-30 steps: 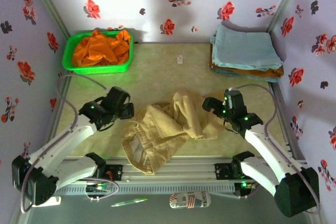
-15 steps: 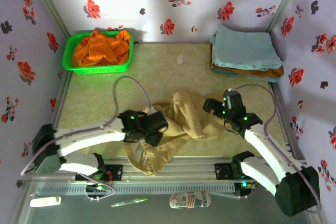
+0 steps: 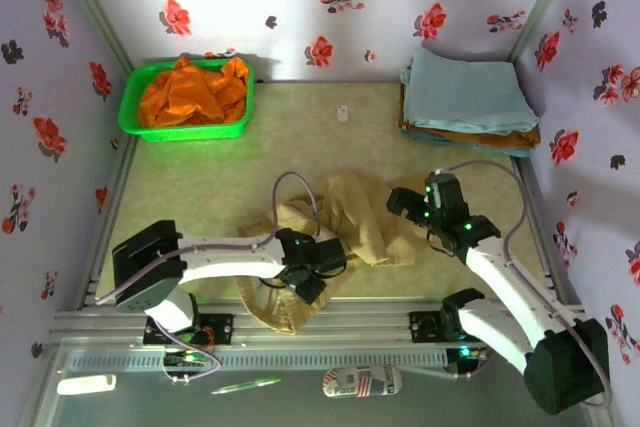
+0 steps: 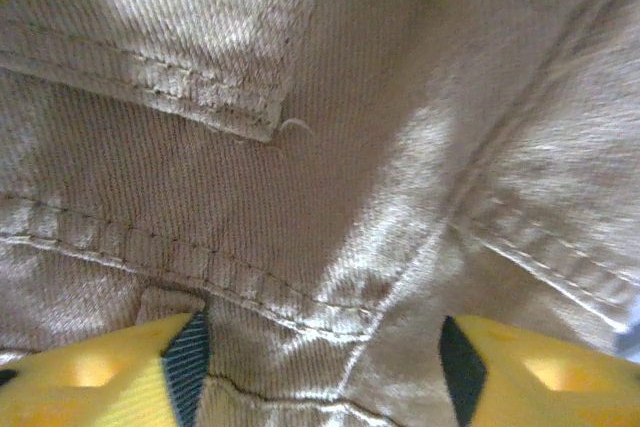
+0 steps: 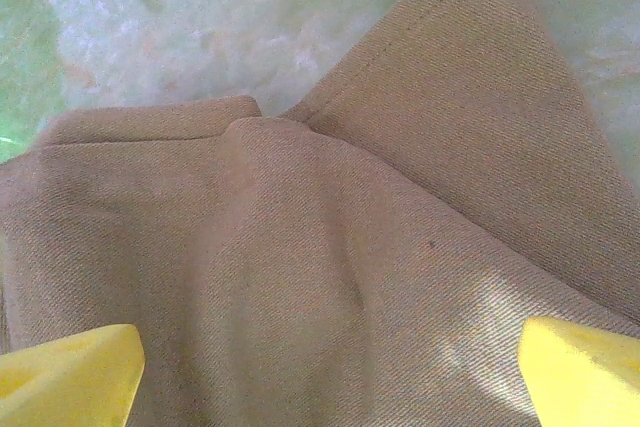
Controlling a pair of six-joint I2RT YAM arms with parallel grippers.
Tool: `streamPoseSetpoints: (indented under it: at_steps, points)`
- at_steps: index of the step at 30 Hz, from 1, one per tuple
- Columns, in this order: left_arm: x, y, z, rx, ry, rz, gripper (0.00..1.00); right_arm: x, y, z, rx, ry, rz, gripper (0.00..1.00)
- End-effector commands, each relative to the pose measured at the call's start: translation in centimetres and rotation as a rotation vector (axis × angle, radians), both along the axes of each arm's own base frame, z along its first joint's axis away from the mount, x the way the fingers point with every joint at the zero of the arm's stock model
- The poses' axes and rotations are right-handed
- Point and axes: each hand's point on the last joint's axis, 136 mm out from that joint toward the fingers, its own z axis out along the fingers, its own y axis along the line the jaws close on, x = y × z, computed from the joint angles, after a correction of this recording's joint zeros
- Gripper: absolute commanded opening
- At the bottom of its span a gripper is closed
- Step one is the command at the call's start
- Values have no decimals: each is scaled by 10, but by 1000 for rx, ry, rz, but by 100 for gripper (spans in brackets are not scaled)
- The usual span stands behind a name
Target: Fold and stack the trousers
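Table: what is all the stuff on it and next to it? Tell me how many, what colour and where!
trousers: one, tan, crumpled mid-table
basket: one, green, far left corner
orange garment: one heap, orange, inside the basket
folded cloths: at least two, pale blue-grey, far right corner
brownish cloth: count unclear, orange-brown, between the folded cloths
tag: one, white, far middle of the table
pen: one, green, in front of the arm bases
can-like thing: one, red and white, right of the pen
table: one, pale yellow-green
left gripper: yellow fingers, open, over the trousers
right gripper: yellow fingers, open, over the trousers' edge
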Motion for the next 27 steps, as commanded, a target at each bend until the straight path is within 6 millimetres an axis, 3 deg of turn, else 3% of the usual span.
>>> streamPoseSetpoints:
  at_steps: [1,4,7,8,11,15,18,23,25,27]
  points:
    - [-5,17,-17,80,15,7,58,-4,-5,-2,-31,4,-1,97]
    - [-1,30,-21,125,-21,37,38,-5,-6,1,-38,-1,-2,97]
    - [6,35,-13,137,-66,58,7,-8,-6,1,-31,2,-3,97]
    - [8,35,-7,134,-82,65,0,-9,-6,0,-28,8,0,96]
    - [16,32,17,105,-131,73,0,-15,-4,-2,-16,32,11,94]
    - [23,35,67,41,-197,81,0,-28,-3,-2,2,64,26,88]
    - [33,41,108,-25,-275,102,0,-41,-4,-3,17,84,34,82]
    - [50,61,155,-112,-331,151,0,-59,-5,-18,25,138,40,70]
    - [60,73,169,-139,-350,196,0,-63,-10,-27,4,172,23,70]
    - [70,84,183,-175,-370,236,0,-66,-10,-35,12,198,9,76]
